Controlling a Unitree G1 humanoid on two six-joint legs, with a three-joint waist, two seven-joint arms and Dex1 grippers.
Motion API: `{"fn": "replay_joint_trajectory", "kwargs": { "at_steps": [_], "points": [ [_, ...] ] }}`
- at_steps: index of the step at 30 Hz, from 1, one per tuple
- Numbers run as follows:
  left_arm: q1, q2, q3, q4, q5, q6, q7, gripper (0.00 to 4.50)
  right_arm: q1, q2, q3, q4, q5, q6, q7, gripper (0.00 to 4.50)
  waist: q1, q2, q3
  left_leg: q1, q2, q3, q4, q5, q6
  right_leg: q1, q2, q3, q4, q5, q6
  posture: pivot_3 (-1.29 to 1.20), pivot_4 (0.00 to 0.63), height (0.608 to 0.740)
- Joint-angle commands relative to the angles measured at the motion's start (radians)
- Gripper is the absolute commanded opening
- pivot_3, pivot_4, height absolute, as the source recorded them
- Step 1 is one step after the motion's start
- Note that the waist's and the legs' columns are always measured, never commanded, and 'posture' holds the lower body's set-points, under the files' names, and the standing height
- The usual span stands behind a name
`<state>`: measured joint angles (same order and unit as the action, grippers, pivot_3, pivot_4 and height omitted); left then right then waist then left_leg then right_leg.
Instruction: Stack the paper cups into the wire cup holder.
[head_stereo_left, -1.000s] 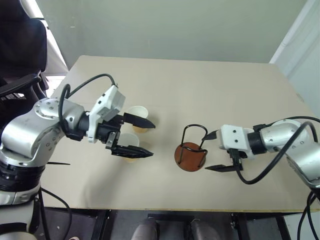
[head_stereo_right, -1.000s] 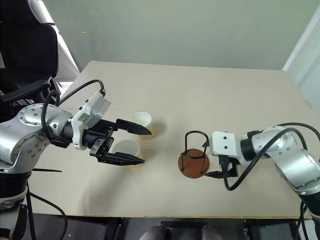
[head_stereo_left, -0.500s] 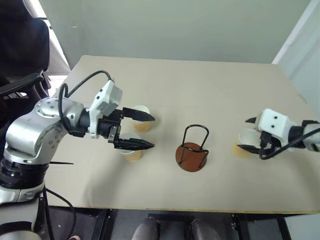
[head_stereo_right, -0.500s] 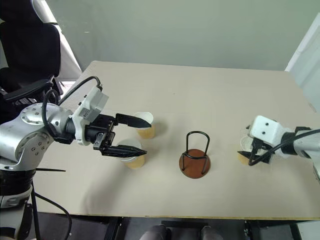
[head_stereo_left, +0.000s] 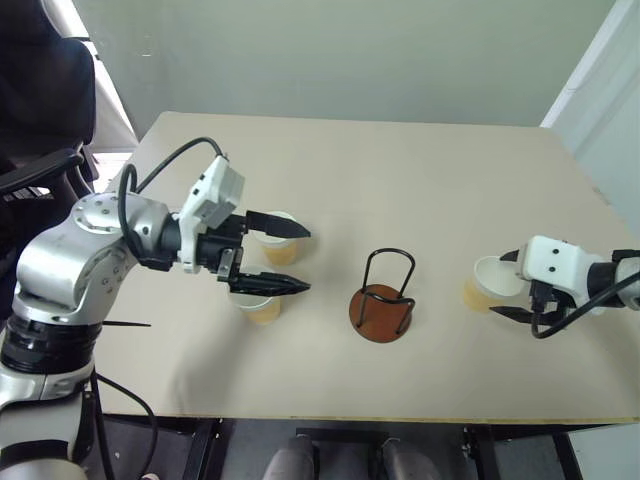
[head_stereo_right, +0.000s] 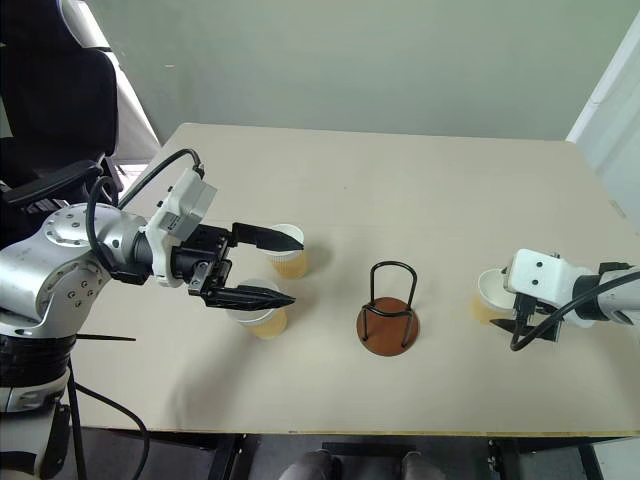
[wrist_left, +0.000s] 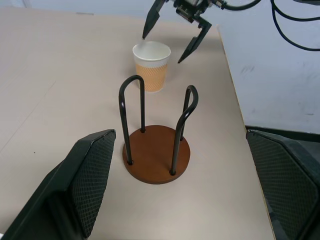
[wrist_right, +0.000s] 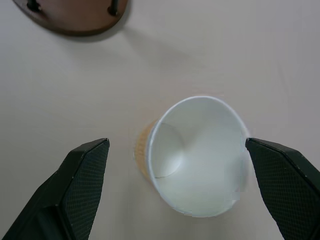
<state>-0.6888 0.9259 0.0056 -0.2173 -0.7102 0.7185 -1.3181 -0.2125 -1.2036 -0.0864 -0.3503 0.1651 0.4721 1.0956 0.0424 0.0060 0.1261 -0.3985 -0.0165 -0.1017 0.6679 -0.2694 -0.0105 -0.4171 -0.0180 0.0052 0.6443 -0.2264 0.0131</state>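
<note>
Unmarked cup (head_stereo_left: 488, 281) stood near the tabletop (head_stereo_left: 400, 170) edge at three o'clock of the holder (head_stereo_left: 383, 300); both hands (head_stereo_left: 285, 258) (head_stereo_left: 512, 284) gaped wide, empty.

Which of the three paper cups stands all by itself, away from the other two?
The cup on the robot's right of the wire holder, between the open fingers of the right end effector. The other two cups stand close together on the holder's other side.

Soft, even daylight, brightest at the upper left, leaves faint shadows on the table (head_stereo_left: 420, 170); all views sharp.
</note>
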Motion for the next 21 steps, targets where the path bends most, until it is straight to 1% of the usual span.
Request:
{"fn": "replay_joint_trajectory", "kwargs": {
  "at_steps": [1,9,13,14,16,17,21],
  "points": [
    [-0.014,0.011,0.023,-0.018,0.003,-0.016,-0.004,4.50,-0.037,-0.027,0.029,0.033,-0.042,-0.053,0.017,4.48,-0.001,0.000,0.000,0.000,0.000,0.000,0.000,0.000,0.000,0.000,0.000,0.000,0.000,0.000,0.000,0.00,0.150,0.740],
    [-0.005,0.019,0.034,-0.035,-0.002,-0.007,0.007,4.50,-0.082,-0.021,0.116,0.138,-0.125,-0.147,0.044,4.48,-0.001,0.000,0.000,0.000,0.000,0.000,0.000,0.000,0.000,0.000,0.000,0.000,0.000,0.000,0.000,0.00,0.150,0.740],
    [-0.003,0.021,0.035,-0.039,-0.004,-0.006,0.011,4.50,-0.101,-0.010,0.137,0.159,-0.140,-0.164,0.057,4.48,-0.001,0.000,0.000,0.000,0.000,0.000,0.000,0.000,0.001,0.000,0.000,0.000,0.000,0.000,0.000,0.00,0.150,0.740],
    [-0.003,0.021,0.035,-0.039,-0.004,-0.006,0.012,4.50,-0.106,-0.007,0.141,0.160,-0.142,-0.166,0.059,4.10,-0.002,0.000,0.000,0.000,0.000,0.000,0.000,0.000,0.001,0.000,0.000,0.000,0.000,0.000,0.000,0.00,0.150,0.740],
    [-0.005,0.022,0.032,-0.035,-0.002,-0.009,0.010,4.50,-0.118,0.003,0.147,0.151,-0.136,-0.163,0.066,3.58,-0.002,0.000,0.000,0.000,0.000,0.000,0.000,0.000,0.001,0.000,0.000,0.000,0.000,0.000,0.000,0.00,0.150,0.740],
    [-0.005,0.022,0.029,-0.033,0.001,-0.012,0.009,4.50,-0.123,0.007,0.148,0.146,-0.133,-0.159,0.070,3.16,-0.002,0.000,0.000,0.000,0.000,0.000,0.000,0.000,0.001,0.000,0.000,0.000,0.000,0.000,0.000,0.00,0.150,0.740],
    [-0.009,0.026,0.018,-0.016,0.023,-0.028,-0.001,4.50,-0.142,0.020,0.153,0.138,-0.127,-0.150,0.087,1.74,-0.002,0.000,0.000,0.000,0.000,0.000,0.000,0.000,0.001,0.000,0.000,0.000,0.000,0.000,0.000,0.00,0.150,0.740]
  ]
}}
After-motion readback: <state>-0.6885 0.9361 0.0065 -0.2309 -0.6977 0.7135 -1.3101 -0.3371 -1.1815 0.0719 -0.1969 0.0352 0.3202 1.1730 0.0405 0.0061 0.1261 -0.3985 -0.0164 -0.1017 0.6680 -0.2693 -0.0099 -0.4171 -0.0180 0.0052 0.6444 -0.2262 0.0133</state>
